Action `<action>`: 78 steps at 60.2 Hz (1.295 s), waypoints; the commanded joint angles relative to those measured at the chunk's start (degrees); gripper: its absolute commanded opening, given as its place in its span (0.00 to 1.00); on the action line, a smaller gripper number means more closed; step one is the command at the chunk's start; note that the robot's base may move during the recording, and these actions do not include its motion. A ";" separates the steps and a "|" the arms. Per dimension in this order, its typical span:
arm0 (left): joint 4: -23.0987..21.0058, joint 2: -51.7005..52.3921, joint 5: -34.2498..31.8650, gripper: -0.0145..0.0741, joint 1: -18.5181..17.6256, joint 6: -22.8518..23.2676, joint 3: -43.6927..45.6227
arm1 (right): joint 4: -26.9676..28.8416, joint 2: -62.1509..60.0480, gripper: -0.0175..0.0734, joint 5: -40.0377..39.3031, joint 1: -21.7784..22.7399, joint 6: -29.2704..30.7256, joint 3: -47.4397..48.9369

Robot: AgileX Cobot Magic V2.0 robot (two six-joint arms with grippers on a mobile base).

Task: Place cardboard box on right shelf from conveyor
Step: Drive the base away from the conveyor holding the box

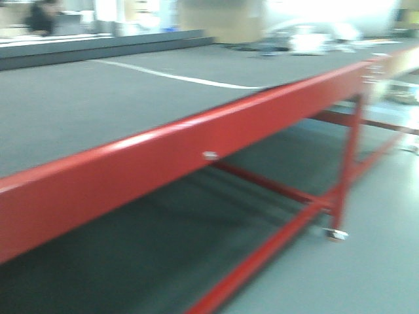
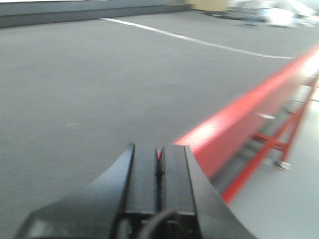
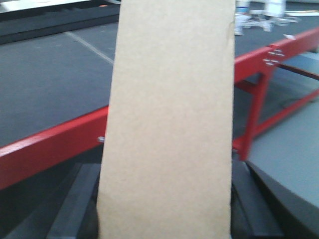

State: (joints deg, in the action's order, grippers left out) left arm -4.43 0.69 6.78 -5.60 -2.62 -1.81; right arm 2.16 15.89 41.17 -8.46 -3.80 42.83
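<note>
A plain tan cardboard box (image 3: pixel 169 114) fills the middle of the right wrist view, standing upright between my right gripper's (image 3: pixel 164 204) dark fingers (image 3: pixel 75 204), which are shut on its two sides. Behind it runs the conveyor (image 3: pixel 50 84), a dark grey belt with a glossy red front edge (image 1: pixel 196 147). In the left wrist view my left gripper (image 2: pixel 158 152) is shut with nothing in it, hovering over the belt (image 2: pixel 89 84) near that red edge. Neither gripper shows in the blurred front view. The right shelf is out of view.
Red legs and cross braces (image 1: pixel 347 163) with a caster (image 1: pixel 337 233) stand under the conveyor, on grey floor (image 1: pixel 366 275). A white line (image 1: pixel 177 78) crosses the belt. Blurred clutter and a seated person (image 1: pixel 42 16) lie beyond the far side.
</note>
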 commanded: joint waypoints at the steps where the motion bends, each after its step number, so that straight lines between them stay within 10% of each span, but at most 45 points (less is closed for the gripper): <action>1: -0.34 0.83 -4.79 0.03 -0.26 -0.01 -0.49 | -0.18 0.73 0.42 -6.05 0.11 0.52 1.44; 78: -0.34 0.83 -4.79 0.03 -0.26 -0.01 -0.49 | -0.18 0.73 0.42 -5.99 0.11 0.52 1.44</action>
State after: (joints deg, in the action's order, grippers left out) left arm -4.43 0.69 6.78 -5.60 -2.62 -1.81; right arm 2.16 15.89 41.17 -8.46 -3.80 42.83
